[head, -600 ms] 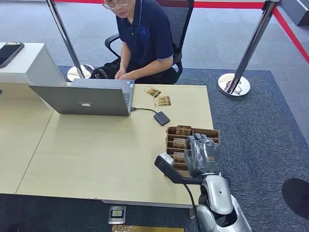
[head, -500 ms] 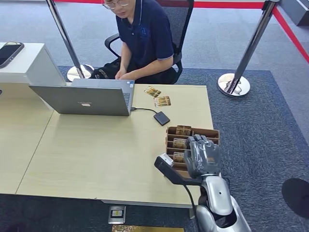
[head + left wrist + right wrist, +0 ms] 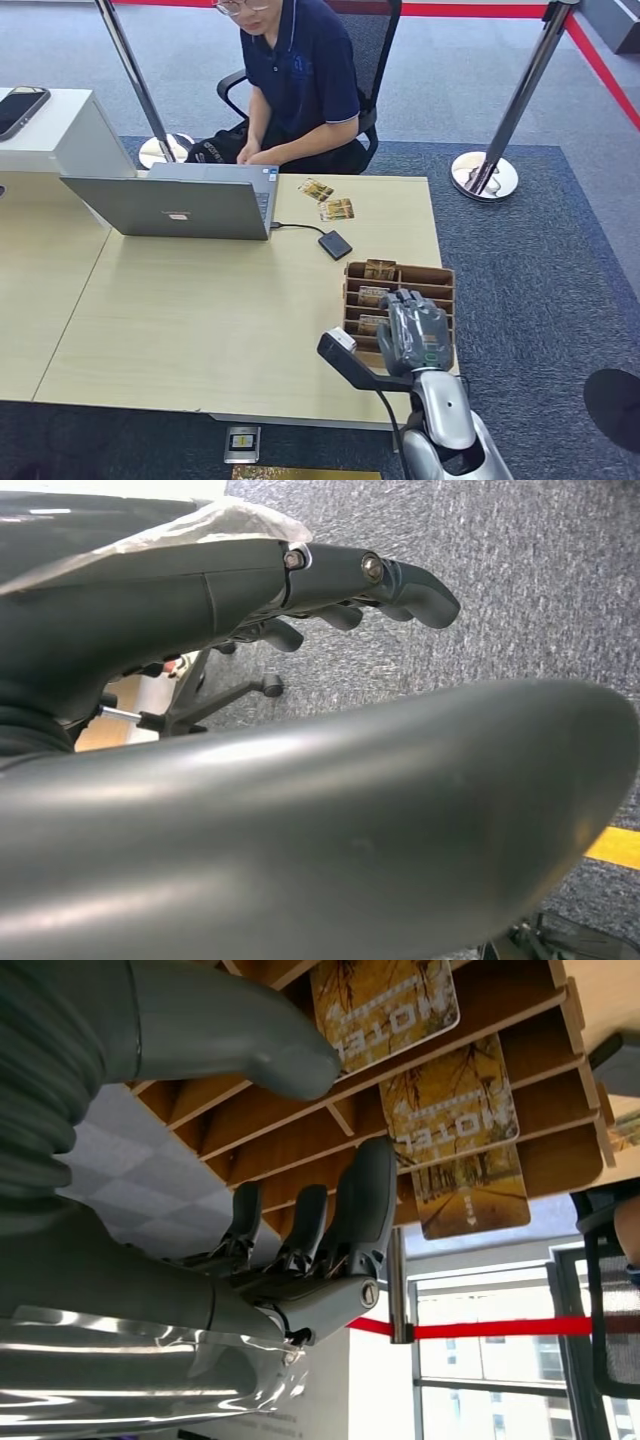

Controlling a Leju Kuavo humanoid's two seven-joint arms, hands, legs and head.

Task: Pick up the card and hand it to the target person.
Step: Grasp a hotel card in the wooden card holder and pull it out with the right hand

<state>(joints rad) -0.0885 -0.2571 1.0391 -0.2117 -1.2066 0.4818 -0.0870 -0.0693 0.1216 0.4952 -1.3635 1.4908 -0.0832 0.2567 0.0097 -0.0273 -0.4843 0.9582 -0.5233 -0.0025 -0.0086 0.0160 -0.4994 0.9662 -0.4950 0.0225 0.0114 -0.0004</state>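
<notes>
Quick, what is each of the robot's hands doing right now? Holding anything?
Left hand: holds nothing, fingers stretched out, hanging over the carpet.
Right hand: open, holds nothing, fingers apart beside the cards in the wooden card rack.

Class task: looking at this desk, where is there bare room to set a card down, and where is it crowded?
Bare desk lies between the laptop and the near edge, left of the card rack. Crowded: the rack corner, with the robot hand above it, and the loose cards and black device beyond.

A brown slotted wooden card holder [image 3: 423, 275] sits at the pale wooden table's [image 3: 189, 310] right front; a grey laptop [image 3: 177, 205] sits far left.
</notes>
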